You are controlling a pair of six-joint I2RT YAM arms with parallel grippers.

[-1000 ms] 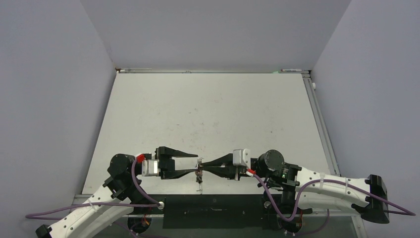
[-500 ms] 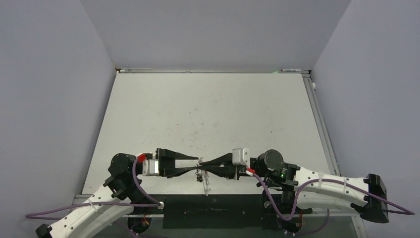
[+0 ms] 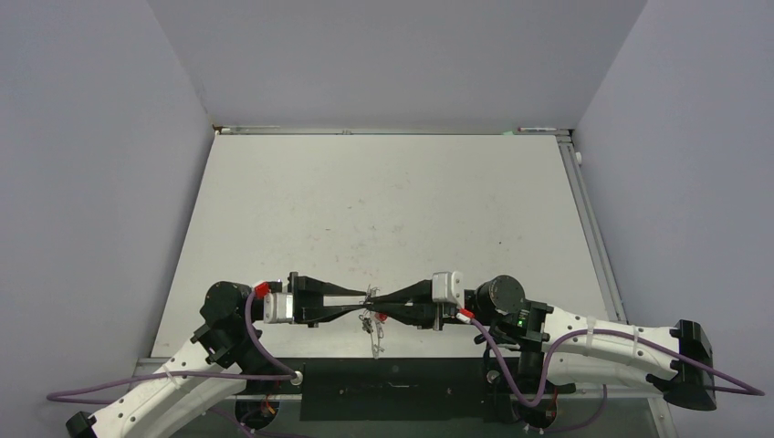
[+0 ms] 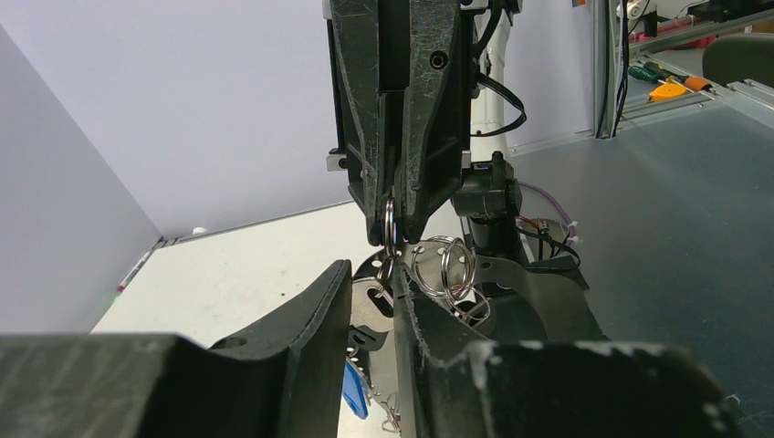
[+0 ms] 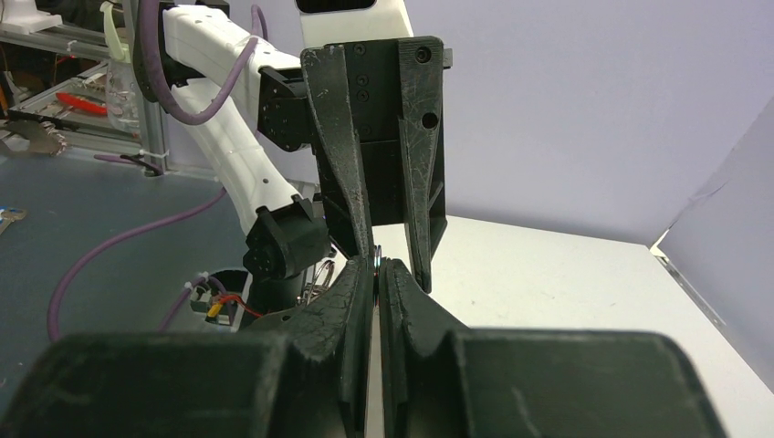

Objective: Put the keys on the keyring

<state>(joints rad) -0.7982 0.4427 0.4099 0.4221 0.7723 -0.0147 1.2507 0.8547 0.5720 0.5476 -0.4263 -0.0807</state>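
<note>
Meeting tip-to-tip, level; right hand (image 3: 373, 298) pinching keyring (image 4: 390, 228); left hand (image 3: 366, 301) slightly spread.

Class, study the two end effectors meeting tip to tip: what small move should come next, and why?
Probably close the left end effector gently. Its fingers stand apart around the hanging keys, while the right end effector pinches the keyring edge-on, so a second grip would steady the bunch.
</note>
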